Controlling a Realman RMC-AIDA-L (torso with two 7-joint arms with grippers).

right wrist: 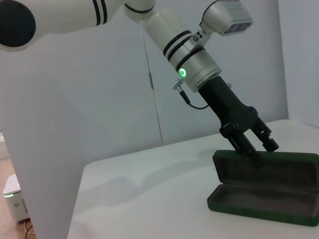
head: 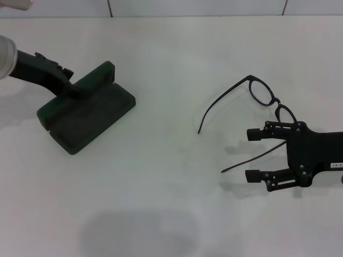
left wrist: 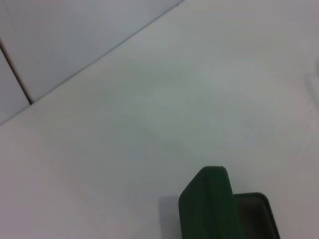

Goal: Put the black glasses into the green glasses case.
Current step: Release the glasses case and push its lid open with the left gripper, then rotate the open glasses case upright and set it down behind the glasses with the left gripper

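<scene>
The green glasses case (head: 86,115) lies open at the left of the table with its lid upright, and it also shows in the wrist views (left wrist: 207,204) (right wrist: 264,194). My left gripper (head: 75,88) is closing on the lid's top edge, where its fingers (right wrist: 239,144) straddle the rim. The black glasses (head: 262,93) lie unfolded on the right. My right gripper (head: 254,155) stands open beside them. One temple arm (head: 249,159) runs between its fingers, and the upper finger is close to the nearer lens.
The white table (head: 171,203) stretches bare between case and glasses. A tiled wall (head: 161,6) runs along the table's far edge. A small white device (right wrist: 12,199) sits low beyond the table in the right wrist view.
</scene>
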